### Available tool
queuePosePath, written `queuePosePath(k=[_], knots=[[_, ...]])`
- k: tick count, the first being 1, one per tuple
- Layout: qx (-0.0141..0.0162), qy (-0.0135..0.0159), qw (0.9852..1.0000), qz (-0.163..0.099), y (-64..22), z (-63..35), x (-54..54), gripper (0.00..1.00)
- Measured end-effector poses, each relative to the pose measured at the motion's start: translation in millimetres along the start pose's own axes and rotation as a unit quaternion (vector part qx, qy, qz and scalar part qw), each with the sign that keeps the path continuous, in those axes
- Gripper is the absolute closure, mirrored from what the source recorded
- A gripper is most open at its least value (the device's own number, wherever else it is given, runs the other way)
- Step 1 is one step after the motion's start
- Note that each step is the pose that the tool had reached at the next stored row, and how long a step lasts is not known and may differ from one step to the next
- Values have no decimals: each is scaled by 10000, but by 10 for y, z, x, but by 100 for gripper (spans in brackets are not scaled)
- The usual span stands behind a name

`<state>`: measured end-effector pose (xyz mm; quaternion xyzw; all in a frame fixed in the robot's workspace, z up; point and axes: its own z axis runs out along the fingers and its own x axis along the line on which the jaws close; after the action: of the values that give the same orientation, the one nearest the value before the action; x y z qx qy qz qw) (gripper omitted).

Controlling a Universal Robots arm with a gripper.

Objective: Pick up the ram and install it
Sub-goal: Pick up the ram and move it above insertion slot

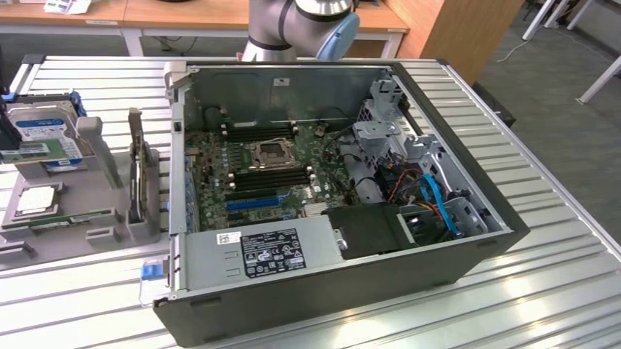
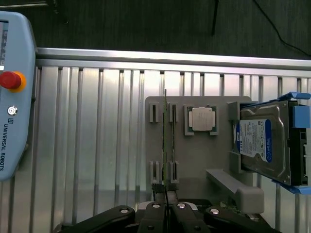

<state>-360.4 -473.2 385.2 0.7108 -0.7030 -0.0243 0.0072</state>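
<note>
The ram (image 2: 165, 141) is a thin green stick standing on edge in the slots of a grey holder (image 2: 194, 165). In the exterior view the ram (image 1: 64, 219) sits near the front of that holder (image 1: 78, 189), on the exterior view's left of the open computer case (image 1: 321, 291). My gripper (image 2: 165, 196) hangs above the holder, in line with the stick's near end, its fingers (image 2: 154, 213) closed on another thin green stick. The motherboard's long black slots (image 1: 273, 178) lie beside the processor socket (image 1: 267, 153).
A processor chip (image 2: 201, 119) and a blue-labelled hard drive (image 2: 262, 145) share the holder. A teach pendant with a red stop button (image 2: 10, 80) lies on the slatted metal table (image 2: 97, 145). The arm's base (image 1: 296, 22) stands behind the case. Cables and a drive cage (image 1: 408, 174) crowd the case's right.
</note>
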Motion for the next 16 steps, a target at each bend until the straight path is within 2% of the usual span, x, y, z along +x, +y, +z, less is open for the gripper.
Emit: queuePosePath(k=[7, 16], knots=[[0, 0, 10000, 0, 2, -48, -1, 89], [0, 0, 10000, -1, -17, -52, -1, 89]])
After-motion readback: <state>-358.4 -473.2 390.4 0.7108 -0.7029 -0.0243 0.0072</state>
